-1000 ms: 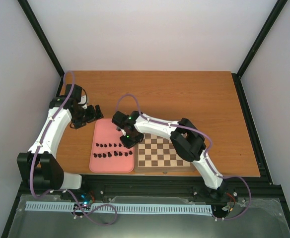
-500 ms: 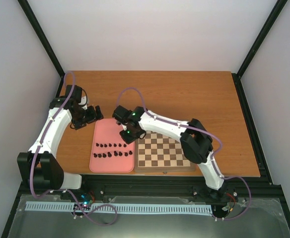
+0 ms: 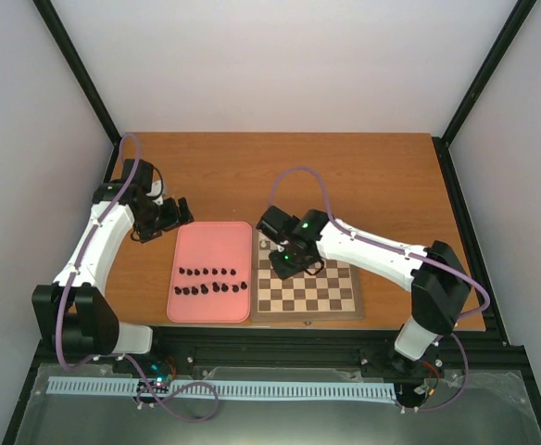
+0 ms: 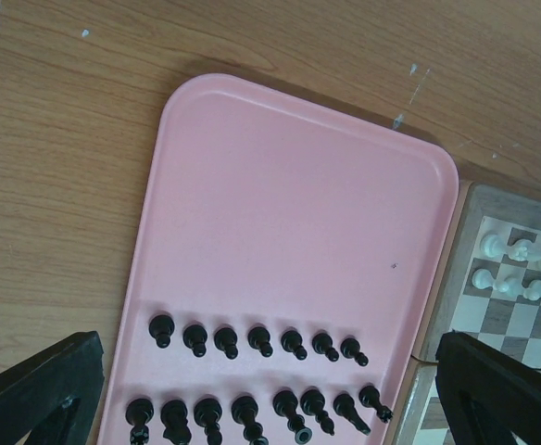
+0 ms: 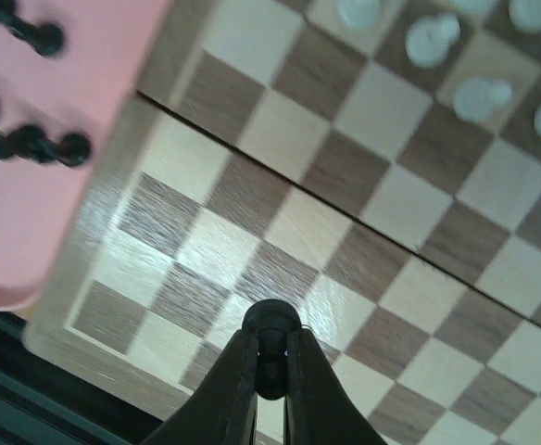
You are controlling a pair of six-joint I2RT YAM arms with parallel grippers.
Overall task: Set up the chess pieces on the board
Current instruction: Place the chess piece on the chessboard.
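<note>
Two rows of black chess pieces (image 3: 213, 281) stand on the near part of a pink tray (image 3: 210, 246); the left wrist view shows them (image 4: 261, 341) as well. To the right of the tray lies the wooden board (image 3: 309, 315). My right gripper (image 3: 289, 264) hovers over the board's left half, shut on one black piece (image 5: 271, 324) pinched between its fingers, above the near-left squares (image 5: 382, 204). White pieces (image 5: 456, 56) stand in the board's far rows. My left gripper (image 3: 180, 211) is open above the table beyond the tray's far left corner, holding nothing.
The tray (image 5: 39, 139) lies flush against the board's left edge, with black pieces (image 5: 34, 144) close to that edge. The near table edge and a black frame run just below the board. Bare wooden table extends behind and to the right.
My right arm has swung right from over the tray to over the board's left half, gripper shut throughout. The left arm has not moved.
</note>
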